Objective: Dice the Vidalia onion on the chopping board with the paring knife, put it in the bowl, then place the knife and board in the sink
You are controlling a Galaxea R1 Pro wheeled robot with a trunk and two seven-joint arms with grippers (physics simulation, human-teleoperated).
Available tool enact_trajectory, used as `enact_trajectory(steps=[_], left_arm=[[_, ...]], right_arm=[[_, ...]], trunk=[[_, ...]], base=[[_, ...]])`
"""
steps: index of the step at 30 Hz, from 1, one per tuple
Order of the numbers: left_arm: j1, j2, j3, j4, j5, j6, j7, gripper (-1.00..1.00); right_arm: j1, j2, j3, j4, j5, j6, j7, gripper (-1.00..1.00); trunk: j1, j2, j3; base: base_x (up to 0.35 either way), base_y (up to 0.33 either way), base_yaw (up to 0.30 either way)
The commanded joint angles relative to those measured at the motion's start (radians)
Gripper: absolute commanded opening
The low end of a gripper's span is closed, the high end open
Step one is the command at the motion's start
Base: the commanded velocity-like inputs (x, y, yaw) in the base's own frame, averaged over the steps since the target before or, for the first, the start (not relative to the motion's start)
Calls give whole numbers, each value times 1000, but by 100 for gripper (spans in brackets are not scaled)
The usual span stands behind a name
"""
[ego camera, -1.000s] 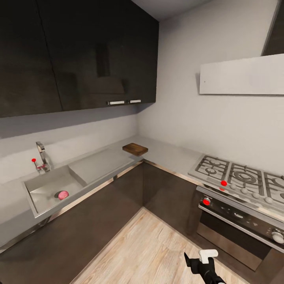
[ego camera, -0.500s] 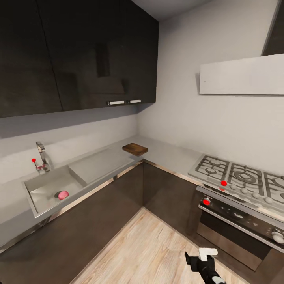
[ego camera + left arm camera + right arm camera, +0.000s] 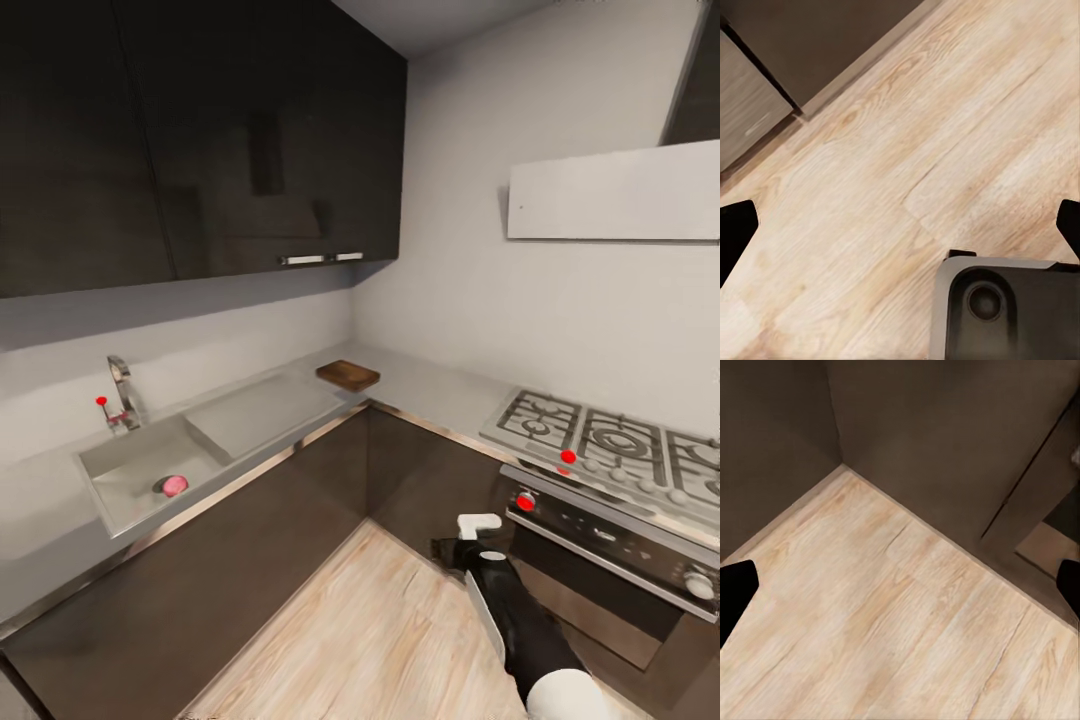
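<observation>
The Vidalia onion [image 3: 174, 486], a small pinkish-red ball, lies on the floor of the steel sink [image 3: 120, 462] at the left of the head view. The brown chopping board [image 3: 348, 375] rests flat on the counter in the corner, well to the right of the sink. My right gripper [image 3: 462, 540] hangs low over the wooden floor in front of the oven, far from both. In the right wrist view its fingertips [image 3: 736, 589] stand wide apart over bare floor, so my right gripper [image 3: 900, 585] is open. My left gripper [image 3: 900, 225] is open too, above floorboards.
A faucet [image 3: 124, 392] with a red handle stands behind the sink. A gas stove [image 3: 610, 440] and oven [image 3: 610, 545] with red knobs sit at the right. Dark lower cabinets [image 3: 250, 560] line an L-shaped counter, dark wall cabinets hang above, and wooden floor [image 3: 380, 640] lies between.
The whole view has shifted slightly, so the camera moved. My right arm has risen and reached forward, with much more of it now showing above the floor.
</observation>
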Motion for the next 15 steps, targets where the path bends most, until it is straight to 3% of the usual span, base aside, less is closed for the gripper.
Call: enact_trajectory(steps=[1, 5, 8, 11, 15], left_arm=[[1, 0, 0, -1, 2, -2, 0, 100], [1, -1, -1, -1, 2, -2, 0, 100], [1, -1, -1, -1, 2, -2, 0, 100], [1, -1, -1, -1, 2, -2, 0, 100], [1, -1, -1, 0, 2, -1, 0, 100]], right_arm=[[0, 1, 5, -52, 6, 46, -2, 100], [0, 8, 78, -247, 7, 198, -2, 100], [0, 10, 109, -352, 7, 279, -3, 100], [-1, 22, 120, -439, 8, 339, -5, 100], [-8, 29, 123, -482, 9, 371, -8, 100]], trunk=[[0, -1, 0], [0, -1, 0], [0, -1, 0], [0, -1, 0], [0, -1, 0]], base=[[-159, 87, 0], [-54, 30, 0], [-15, 8, 0], [-5, 3, 0], [0, 0, 0]])
